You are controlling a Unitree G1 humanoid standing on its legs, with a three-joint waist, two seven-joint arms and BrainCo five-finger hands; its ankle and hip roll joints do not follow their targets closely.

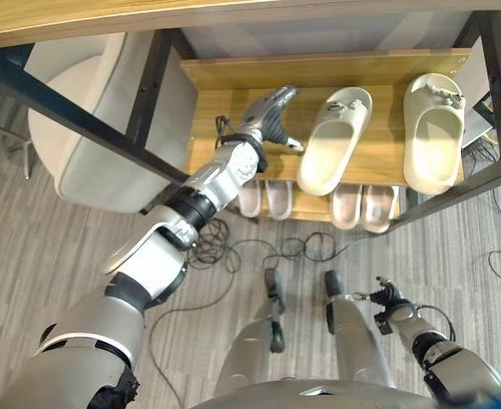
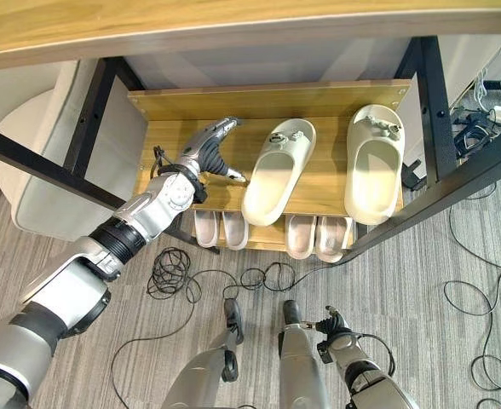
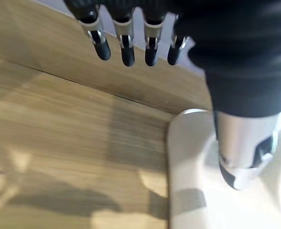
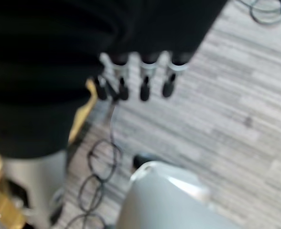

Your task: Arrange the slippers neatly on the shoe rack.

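Two cream slippers lie on the upper board of the wooden shoe rack point(image 1: 233, 77). The left slipper point(image 1: 334, 141) lies tilted, its heel toward the rack's front edge; the right slipper point(image 1: 434, 132) lies nearly straight at the right end. My left hand point(image 1: 270, 115) hovers over the bare board just left of the tilted slipper, open, fingers straight. In the left wrist view its thumb point(image 3: 245, 157) reaches over that slipper's edge point(image 3: 188, 191); I cannot tell if it touches. My right hand point(image 1: 393, 307) hangs low over the floor with relaxed fingers point(image 4: 143, 88), holding nothing.
Two pairs of pale pink slippers point(image 1: 265, 198) point(image 1: 363, 206) stand on the lower shelf. A wooden tabletop point(image 1: 148, 13) on black metal bars point(image 1: 63, 111) point(image 1: 463, 183) spans above the rack. A white chair point(image 1: 89, 128) stands left of it. Cables point(image 2: 480, 281) trail on the floor at right.
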